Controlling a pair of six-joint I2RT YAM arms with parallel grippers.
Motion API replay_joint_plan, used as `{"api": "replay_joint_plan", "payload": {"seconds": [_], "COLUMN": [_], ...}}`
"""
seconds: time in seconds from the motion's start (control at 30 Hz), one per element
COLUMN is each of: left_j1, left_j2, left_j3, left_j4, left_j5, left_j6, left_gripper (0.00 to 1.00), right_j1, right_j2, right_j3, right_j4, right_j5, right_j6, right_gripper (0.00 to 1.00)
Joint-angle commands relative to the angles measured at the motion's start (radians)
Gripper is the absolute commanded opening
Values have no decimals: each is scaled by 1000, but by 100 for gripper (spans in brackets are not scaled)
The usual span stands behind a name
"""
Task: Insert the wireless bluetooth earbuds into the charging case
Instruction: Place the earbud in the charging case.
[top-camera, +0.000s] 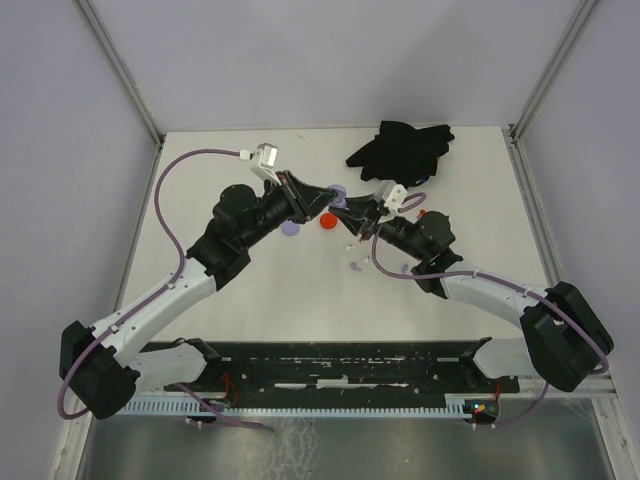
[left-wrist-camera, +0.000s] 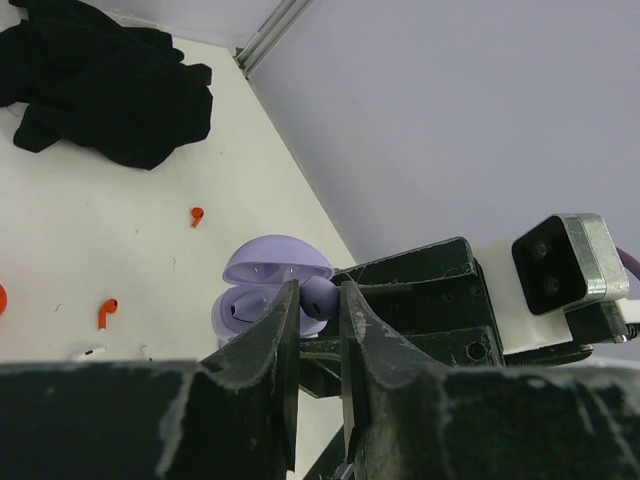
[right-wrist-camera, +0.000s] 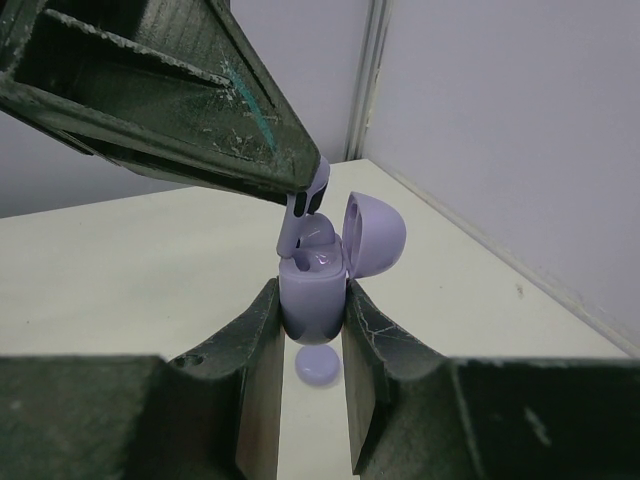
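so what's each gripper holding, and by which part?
Left gripper: small lavender plastic earbud, pinched at its head end. Right gripper: open lavender plastic charging case, clamped by the sides of its base.

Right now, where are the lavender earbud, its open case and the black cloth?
lavender earbud (left-wrist-camera: 318, 297), left wrist view, rounded head
open case (right-wrist-camera: 312, 298), right wrist view, lower body
black cloth (top-camera: 400, 148), top view, middle

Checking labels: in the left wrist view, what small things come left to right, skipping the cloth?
Lower red bud → upper red bud → open lavender case → lavender bud, pinched in the left gripper at the case's right edge → right arm's camera.
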Motion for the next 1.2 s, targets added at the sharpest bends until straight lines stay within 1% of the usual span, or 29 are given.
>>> {"api": "replay_joint_plan", "payload": {"seconds": [0.0,0.2,0.47,0.67,0.9,1.03,1.17], "left_j1": [-8,-13,-20,-26,-29,-28,-28], "left_j2": [-28,-28,-25,-14,-34,-40,-49], "left_j3": [-13,-20,-20,-20,-37,-47,-47], "left_j4": [43,47,93,94,58,40,19], "left_j5": [-41,-64,-78,-74,-112,-118,-116], "left_j6": [-23,-36,-76,-79,-70,-76,-85], "left_gripper": [18,18,18,18,18,19,24], "right_j1": [4,4,4,4,4,3,3], "right_j2": [-24,-28,-24,-21,-18,-14,-7], "right_j3": [35,40,39,41,42,47,48], "right_j4": [70,68,69,75,82,87,89], "right_j5": [9,3,-2,3,12,12,13], "right_j6": [17,17,22,24,22,24,22], "right_gripper": [2,2,2,2,2,2,2]}}
